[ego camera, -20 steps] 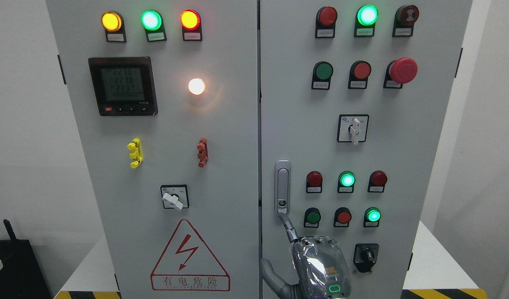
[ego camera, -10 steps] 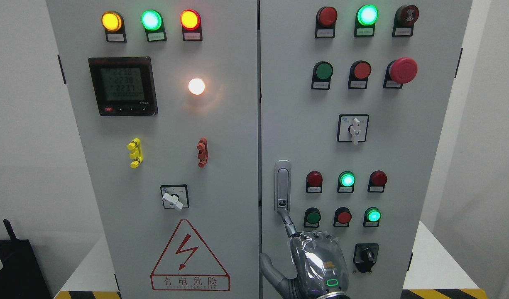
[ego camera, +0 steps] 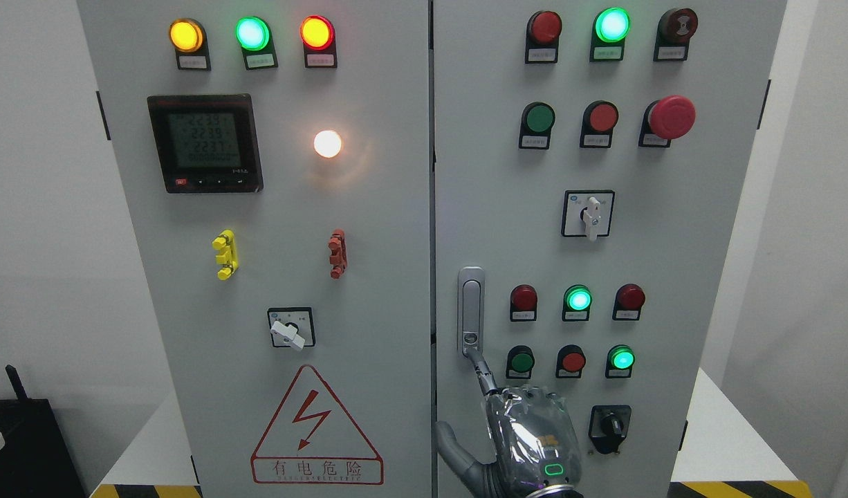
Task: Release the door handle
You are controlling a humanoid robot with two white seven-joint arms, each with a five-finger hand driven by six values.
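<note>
The door handle (ego camera: 471, 311) is a slim silver upright bar in a recessed plate, at the left edge of the right door, a little below and right of the frame's centre, with a round keyhole at its lower end.

The grey cabinet (ego camera: 396, 207) fills most of the picture, split by a vertical seam into a left door (ego camera: 382, 290) and a right door (ego camera: 673, 277), both closed. The right hand (ego camera: 528, 436) rises from the bottom edge, right of the middle, wrapped in clear film, its back to the camera. Its index finger (ego camera: 481, 370) stretches up and to the left, the tip touching the handle's lower end. The thumb (ego camera: 452, 449) sticks out to the left. The other fingers look folded at the knuckles. The hand grips nothing.

At lower centre on the left door is a red warning triangle (ego camera: 317, 429) with a lightning bolt. A black digital meter (ego camera: 205, 143) sits at upper left, with a glowing white lamp (ego camera: 327, 143) to its right. Above them is a row of yellow, green and red lamps. A red mushroom button (ego camera: 671, 116) is at upper right. A white rotary switch (ego camera: 590, 214) sits in a black square mid-right. Beside the handle, to its right, are two rows of three small buttons. A black knob (ego camera: 609, 427) is just right of the hand.
</note>
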